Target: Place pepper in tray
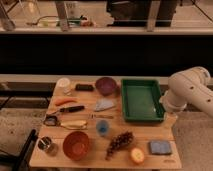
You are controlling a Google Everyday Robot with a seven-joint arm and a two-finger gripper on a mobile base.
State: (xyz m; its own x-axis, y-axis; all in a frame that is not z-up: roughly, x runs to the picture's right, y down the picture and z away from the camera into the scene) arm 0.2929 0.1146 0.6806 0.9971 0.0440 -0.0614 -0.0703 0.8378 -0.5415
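Note:
The green tray (140,100) sits at the back right of the wooden table (165,129), and nothing shows in it. An orange-red, elongated item that looks like the pepper (65,101) lies at the table's left side, far from the tray. My white arm (190,92) shows, at the right edge next to the tray's right rim. My gripper is visible in this view.
On the table are a white cup (63,83), a purple bowl (106,85), a black-handled knife (70,109), a pale blue cloth (104,105), a blue cup (102,127), a yellow item (74,125), an orange bowl (76,145), grapes (119,142), a round fruit (137,156) and a blue sponge (159,147).

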